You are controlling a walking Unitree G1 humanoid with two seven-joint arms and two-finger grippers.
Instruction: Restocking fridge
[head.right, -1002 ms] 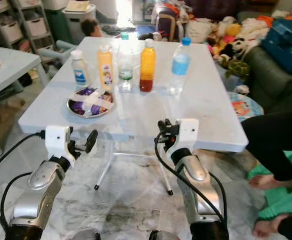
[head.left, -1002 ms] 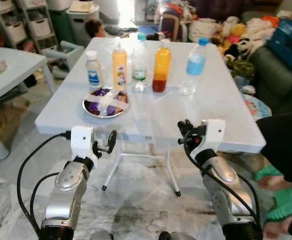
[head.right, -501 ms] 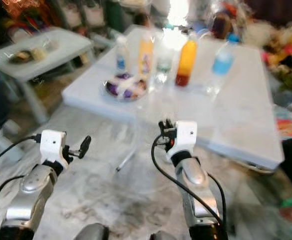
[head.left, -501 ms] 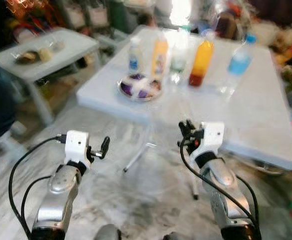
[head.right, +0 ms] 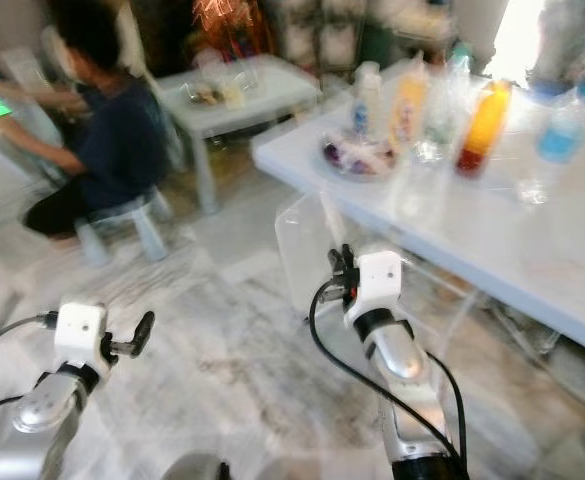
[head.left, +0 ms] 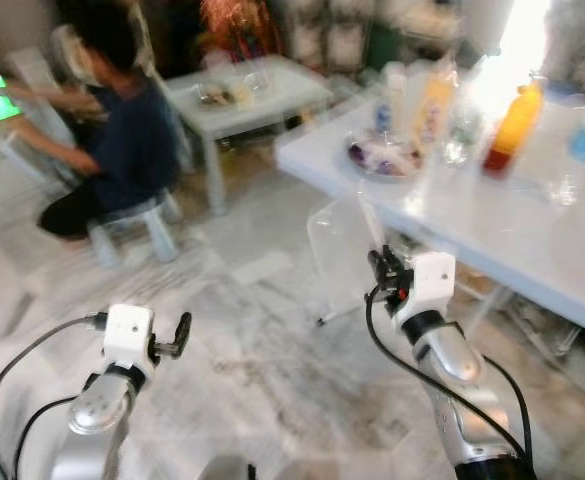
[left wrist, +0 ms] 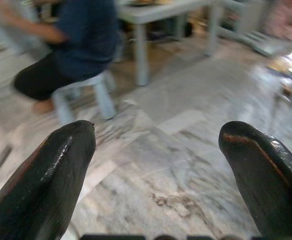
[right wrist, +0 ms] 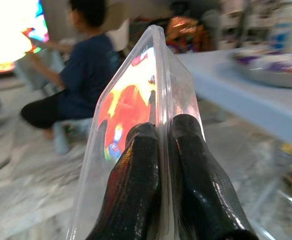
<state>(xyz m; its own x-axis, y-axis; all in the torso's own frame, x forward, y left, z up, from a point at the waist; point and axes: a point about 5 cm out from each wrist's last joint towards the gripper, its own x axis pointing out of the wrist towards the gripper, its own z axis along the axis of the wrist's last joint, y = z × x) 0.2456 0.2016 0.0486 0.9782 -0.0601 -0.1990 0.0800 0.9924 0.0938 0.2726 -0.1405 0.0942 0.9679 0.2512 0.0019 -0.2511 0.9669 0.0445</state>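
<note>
pinching a clear plastic container [right wrist: 150, 115] upright between closed fingers, the right gripper [head.left: 384, 268] holds it over the marble floor [head.left: 262, 360], left gripper [left wrist: 158, 165] spread wide and empty, white table [head.left: 532, 250] with bottles [head.left: 512, 125] beyond.

Left gripper [head.left: 179, 334] low, fingers spread wide. Right gripper [head.left: 380, 266] raised, fingers pinched together.
</note>
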